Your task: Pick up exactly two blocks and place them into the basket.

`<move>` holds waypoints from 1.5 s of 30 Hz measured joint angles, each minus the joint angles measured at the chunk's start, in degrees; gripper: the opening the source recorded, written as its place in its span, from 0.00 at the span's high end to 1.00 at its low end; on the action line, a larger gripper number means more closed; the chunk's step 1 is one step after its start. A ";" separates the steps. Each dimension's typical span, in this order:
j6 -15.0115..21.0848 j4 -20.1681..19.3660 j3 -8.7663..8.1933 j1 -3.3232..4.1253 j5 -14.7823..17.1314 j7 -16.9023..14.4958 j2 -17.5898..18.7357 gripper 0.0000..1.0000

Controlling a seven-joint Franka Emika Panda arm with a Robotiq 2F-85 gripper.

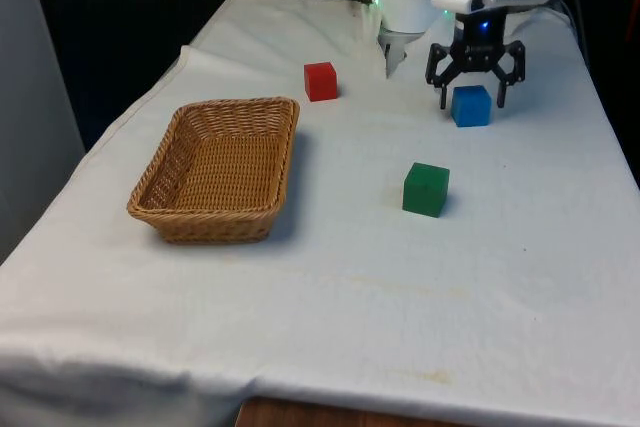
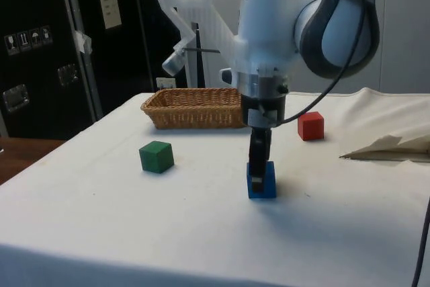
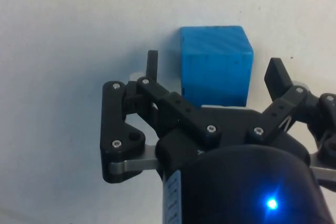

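The blue block (image 1: 471,106) (image 2: 263,182) (image 3: 215,61) rests on the white cloth at the far end, towards the front view's right. My gripper (image 1: 471,98) (image 2: 259,166) (image 3: 214,70) is lowered over it and open. One finger (image 3: 152,65) stands on each side of the block with a small gap. A green block (image 1: 426,189) (image 2: 156,156) lies nearer the camera in the front view. The red block (image 1: 320,81) (image 2: 310,126) sits further towards the front view's left. The wicker basket (image 1: 214,227) (image 2: 195,109) holds nothing.
The basket stands on the front view's left side of the table, close to that edge. A raised fold of cloth (image 2: 390,147) lies past the red block in the side view. Open cloth stretches between the blocks and the basket.
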 measured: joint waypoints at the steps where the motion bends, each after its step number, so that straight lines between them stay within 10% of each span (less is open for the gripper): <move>1: 0.00 0.00 0.00 0.00 0.00 0.00 0.00 0.00; 11: 0.06 0.11 0.00 0.00 0.00 -0.06 0.00 0.10; 18: 0.06 0.11 0.00 0.00 0.00 -0.06 0.00 0.97; 31: 0.06 0.29 0.00 0.00 0.00 0.00 -0.23 0.98; 45: -10.37 3.67 -0.23 -0.17 0.00 0.57 -8.14 0.98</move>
